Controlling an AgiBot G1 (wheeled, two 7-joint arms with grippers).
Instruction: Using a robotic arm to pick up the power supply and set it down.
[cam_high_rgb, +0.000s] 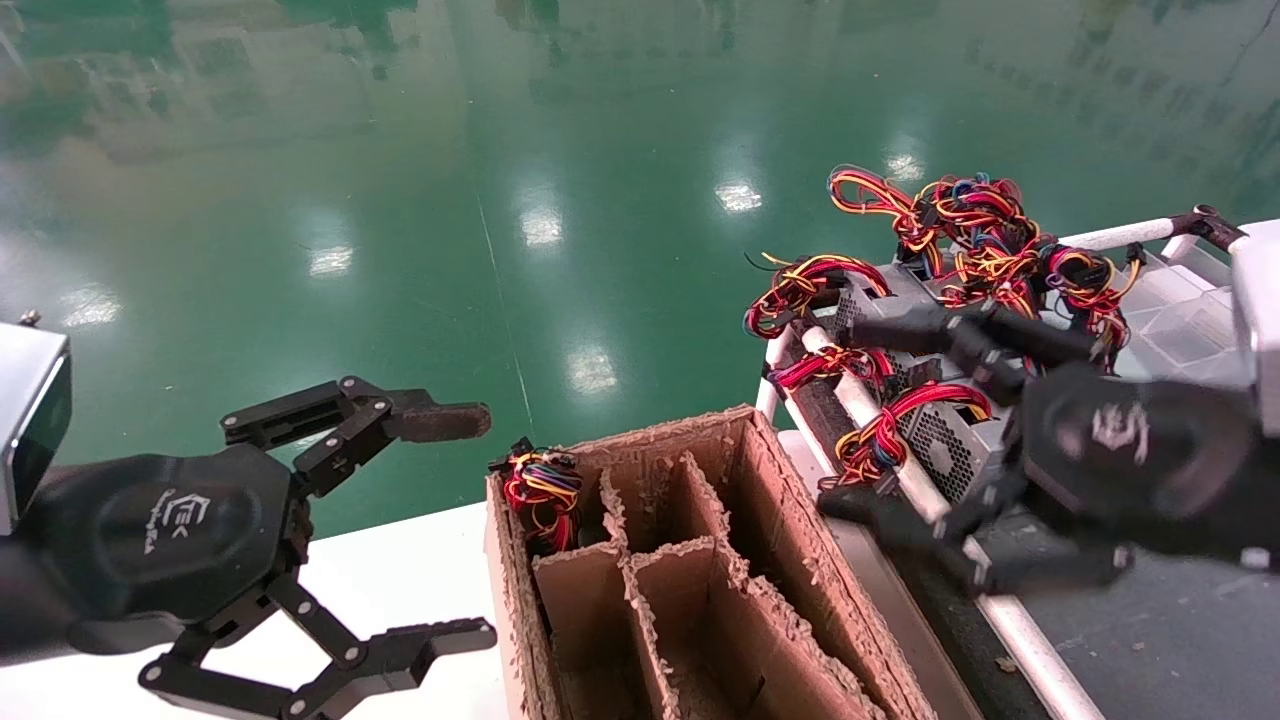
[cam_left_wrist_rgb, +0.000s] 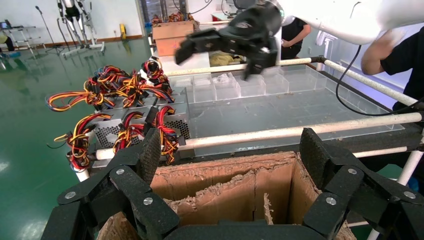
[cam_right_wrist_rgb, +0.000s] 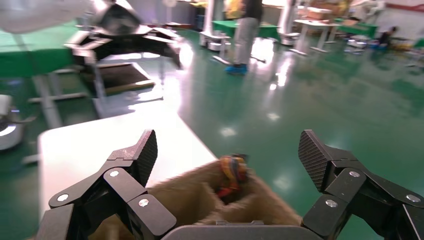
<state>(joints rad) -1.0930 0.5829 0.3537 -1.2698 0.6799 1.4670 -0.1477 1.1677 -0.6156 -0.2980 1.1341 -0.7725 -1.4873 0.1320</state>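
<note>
Power supply (cam_high_rgb: 935, 435) on the rack (cam_high_rgb: 1000, 610) right of the box (cam_high_rgb: 800, 560), grille side facing the box, long axis roughly along the rail, red-yellow wires (cam_high_rgb: 880, 425) trailing toward the box, body partly hidden behind the right gripper (cam_high_rgb: 975, 455), fingers spread wide and empty. Left gripper (cam_high_rgb: 450, 530) parked over the white table (cam_high_rgb: 420, 570), fingers likewise apart. Clear bins (cam_left_wrist_rgb: 240, 85) behind the supplies plain only in the left wrist view; other units (cam_high_rgb: 900, 290) mostly buried under wires.
</note>
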